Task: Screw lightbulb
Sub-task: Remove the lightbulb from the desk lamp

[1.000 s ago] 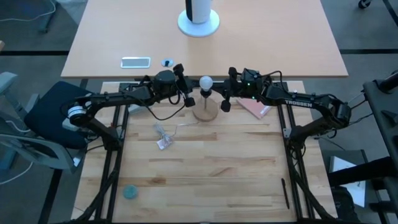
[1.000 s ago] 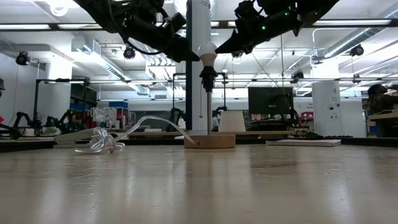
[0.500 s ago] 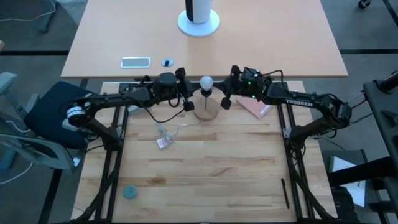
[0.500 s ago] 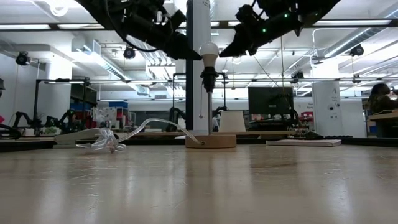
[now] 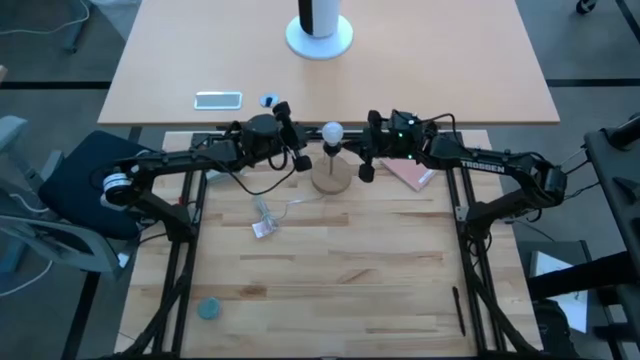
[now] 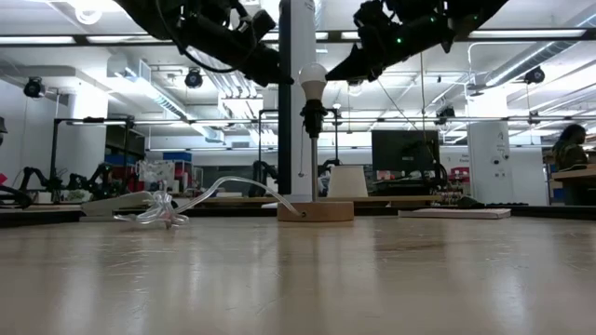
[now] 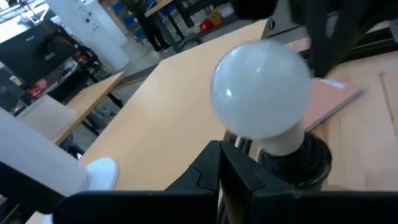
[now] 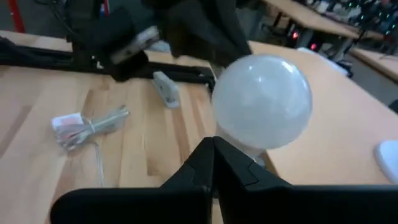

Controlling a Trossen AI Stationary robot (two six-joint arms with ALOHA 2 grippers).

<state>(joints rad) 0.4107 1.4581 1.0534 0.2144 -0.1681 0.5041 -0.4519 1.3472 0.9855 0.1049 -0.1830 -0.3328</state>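
Your left gripper (image 5: 291, 136) has drawn back a little, fingers closed and empty, and your right gripper (image 5: 366, 146), also closed, flanks the lightbulb (image 5: 330, 132) seated upright in the black socket (image 6: 310, 117) on its wooden stand (image 5: 331, 177), suggesting screwing is nearly finished.

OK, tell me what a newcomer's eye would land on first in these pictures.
The white lightbulb stands out first, sitting upright in the black socket on a thin stem above the round wooden stand. The left gripper and right gripper flank it, neither touching it.
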